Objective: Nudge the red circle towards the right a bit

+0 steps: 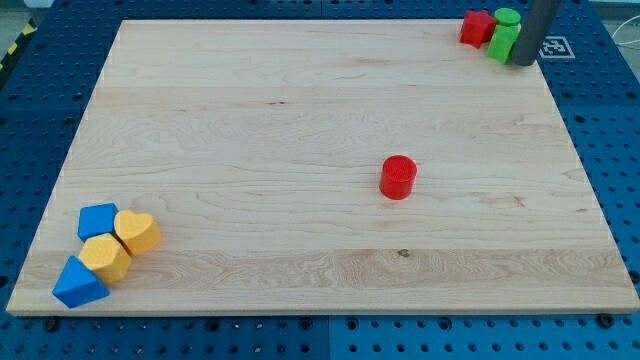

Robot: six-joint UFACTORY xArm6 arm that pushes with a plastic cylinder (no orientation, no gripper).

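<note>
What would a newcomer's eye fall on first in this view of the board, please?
Probably the red circle, alone right of the board's middle. Next, the blue and yellow cluster at the view's bottom left: a blue block, a yellow heart, a yellow hexagon and a blue triangle. At the top right, my tip touches two green blocks beside a red block.

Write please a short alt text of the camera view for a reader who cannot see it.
A red circle block stands alone right of the wooden board's centre; my tip is far off at the top right corner, beside green blocks and a red block. Blue and yellow blocks cluster bottom left.
</note>
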